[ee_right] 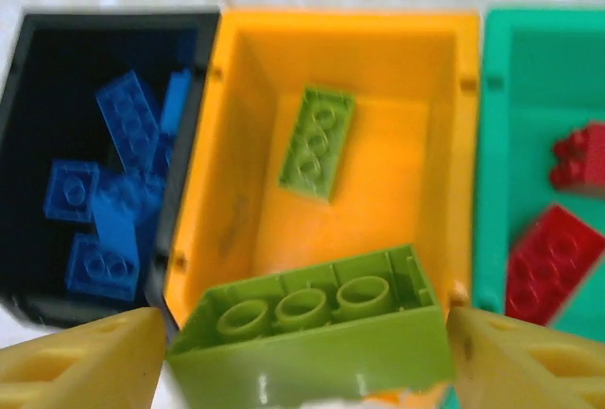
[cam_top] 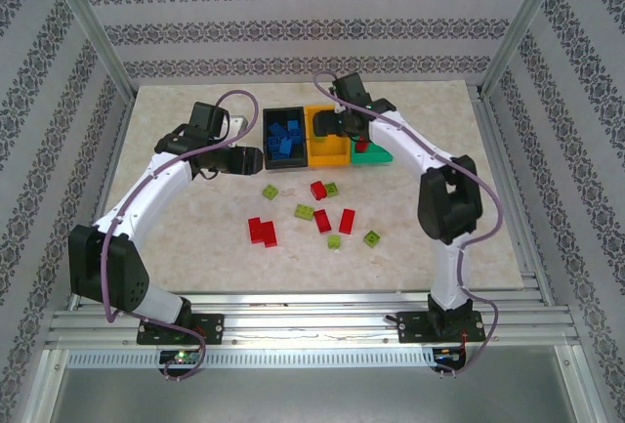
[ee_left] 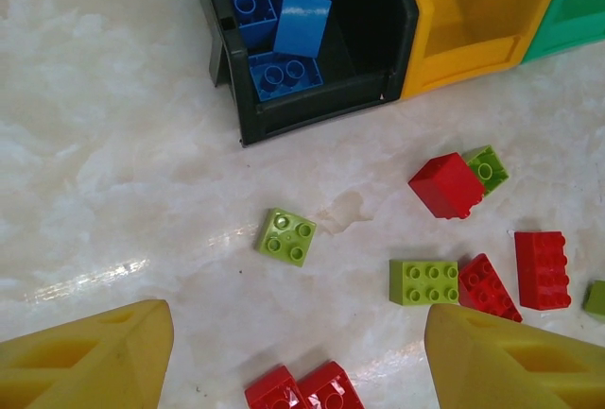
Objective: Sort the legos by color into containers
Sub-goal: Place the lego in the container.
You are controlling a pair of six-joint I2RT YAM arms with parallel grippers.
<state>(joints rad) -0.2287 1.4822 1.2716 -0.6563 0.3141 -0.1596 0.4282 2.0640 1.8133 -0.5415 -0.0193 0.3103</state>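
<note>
the lime green brick (ee_right: 312,333) between the fingers of the right gripper (ee_right: 306,360) looks light, rigid and slick. its flat side walls suit pinching, though whether it is clamped cannot be told. the left gripper (ee_left: 298,357) stands apart, empty.

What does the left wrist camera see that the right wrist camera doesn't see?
Left wrist extras: loose legos lying out on the table, like a square lime brick, a long red brick and a longer lime brick.

Right wrist extras: a flat lime brick inside the yellow bin, red bricks inside the green bin, and a close-up lime brick between the fingers of the right end effector.

Both: the black bin holding blue bricks, plus the yellow and green bins beside it.
</note>
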